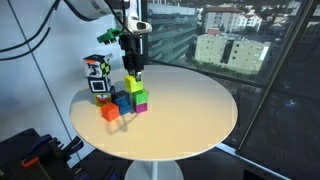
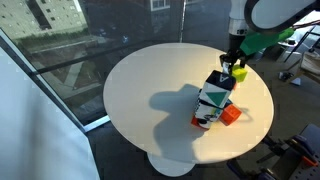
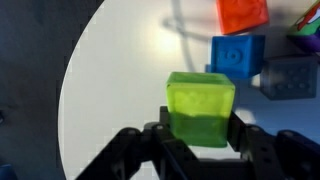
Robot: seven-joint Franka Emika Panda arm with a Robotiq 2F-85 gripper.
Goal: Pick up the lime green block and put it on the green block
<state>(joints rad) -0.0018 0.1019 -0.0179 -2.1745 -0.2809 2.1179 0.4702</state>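
Observation:
My gripper (image 3: 200, 140) is shut on the lime green block (image 3: 200, 100) and holds it above the white round table (image 3: 120, 70). In both exterior views the gripper (image 1: 133, 68) (image 2: 236, 64) hangs over the cluster of blocks with the lime green block (image 1: 132, 81) (image 2: 239, 72) between its fingers. The green block (image 1: 137, 92) appears to sit on a magenta block (image 1: 141, 104), just below and beside the held block. In the wrist view that stack is hidden behind the held block.
An orange block (image 3: 242, 14) (image 1: 110, 112), a blue block (image 3: 238, 55) (image 1: 123, 101) and a grey block (image 3: 290, 78) lie close together. A stack of patterned blocks (image 1: 97, 76) (image 2: 213, 98) stands next to them. The table edge (image 3: 75, 80) curves on the left.

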